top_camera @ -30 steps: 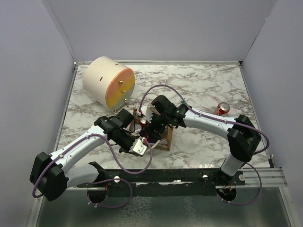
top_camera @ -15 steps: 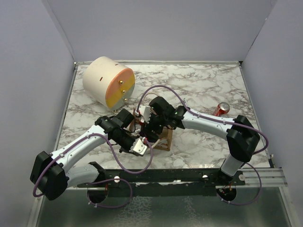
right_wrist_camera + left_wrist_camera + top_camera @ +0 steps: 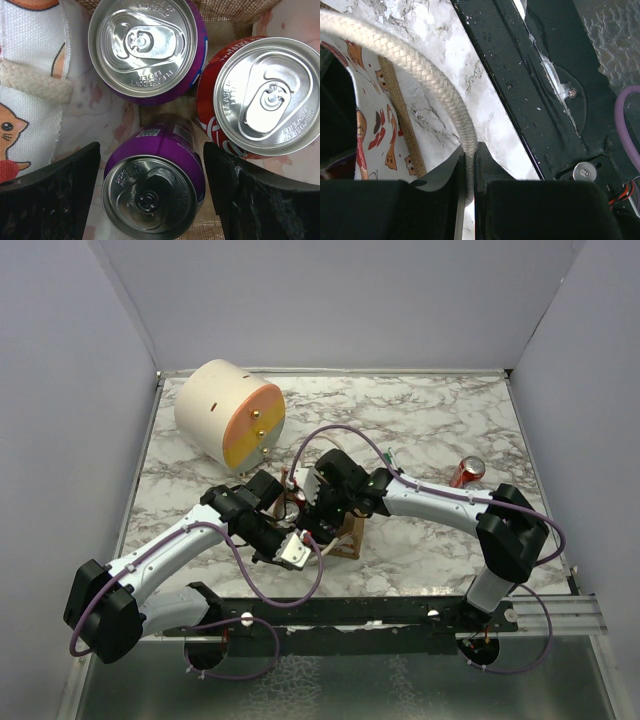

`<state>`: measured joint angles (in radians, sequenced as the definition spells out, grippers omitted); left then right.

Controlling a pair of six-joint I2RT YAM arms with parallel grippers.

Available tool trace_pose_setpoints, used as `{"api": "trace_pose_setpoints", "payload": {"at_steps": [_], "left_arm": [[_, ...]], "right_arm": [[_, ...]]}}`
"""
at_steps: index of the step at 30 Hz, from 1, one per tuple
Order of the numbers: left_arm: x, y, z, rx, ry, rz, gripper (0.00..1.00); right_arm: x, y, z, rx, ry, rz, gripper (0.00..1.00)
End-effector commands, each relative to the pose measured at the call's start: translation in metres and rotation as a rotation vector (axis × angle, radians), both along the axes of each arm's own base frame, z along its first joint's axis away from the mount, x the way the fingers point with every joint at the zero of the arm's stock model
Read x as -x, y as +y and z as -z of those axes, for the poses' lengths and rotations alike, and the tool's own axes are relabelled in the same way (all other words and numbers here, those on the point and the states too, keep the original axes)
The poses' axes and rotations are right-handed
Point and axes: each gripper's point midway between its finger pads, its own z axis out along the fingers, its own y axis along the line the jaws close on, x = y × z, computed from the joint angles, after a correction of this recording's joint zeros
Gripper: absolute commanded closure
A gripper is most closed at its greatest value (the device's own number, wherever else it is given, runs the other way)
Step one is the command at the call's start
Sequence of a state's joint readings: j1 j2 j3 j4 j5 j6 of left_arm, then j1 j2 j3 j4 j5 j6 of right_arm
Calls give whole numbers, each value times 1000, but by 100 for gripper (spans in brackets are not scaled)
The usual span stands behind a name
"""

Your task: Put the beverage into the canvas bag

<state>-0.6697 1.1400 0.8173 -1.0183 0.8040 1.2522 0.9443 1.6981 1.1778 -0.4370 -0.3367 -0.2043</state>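
Note:
The canvas bag [image 3: 347, 536] stands open between both arms; its white band with orange prints shows in the left wrist view [image 3: 372, 127]. My left gripper [image 3: 469, 156] is shut on the bag's cream rope handle [image 3: 447, 100], at the bag's near side [image 3: 300, 540]. My right gripper [image 3: 151, 150] is open, reaching down into the bag [image 3: 30, 45] from above [image 3: 320, 512]. A purple can [image 3: 152, 195] stands between its fingers with a gap on each side. A second purple can [image 3: 145, 45] and a red can [image 3: 265, 95] stand in the bag behind it.
Another red can [image 3: 468, 471] stands on the marble table at the right. A large cream-and-orange cylinder [image 3: 228, 415] lies at the back left. The black base rail [image 3: 540, 90] runs along the table's near edge.
My right gripper has shifted slightly left and lower over the bag. The left arm has held still with the handle.

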Motion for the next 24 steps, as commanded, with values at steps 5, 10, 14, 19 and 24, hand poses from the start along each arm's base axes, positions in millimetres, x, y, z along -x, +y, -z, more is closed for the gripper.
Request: {"api": "trace_pose_setpoints", "payload": {"at_steps": [5,10,14,19,24], "left_arm": [[1,-3,-4,26,1,12,91],[0,-3,-4,29,-3,12,91],[0,-2,-3,22,-9,14,91],[-1,-1,-1,13,-15,17,91],[-1,-2,-3,16,-13,19,91]], "right_arm": [[6,-2,-2,9,-3,-6,16],[7,-2,-9,-8,-7,-18,12],[5,-2,-18,-34,-1,-22,9],[10,0,-30,-73,17,-61,3],[7,-3,-39,-103,26,-62,1]]}}
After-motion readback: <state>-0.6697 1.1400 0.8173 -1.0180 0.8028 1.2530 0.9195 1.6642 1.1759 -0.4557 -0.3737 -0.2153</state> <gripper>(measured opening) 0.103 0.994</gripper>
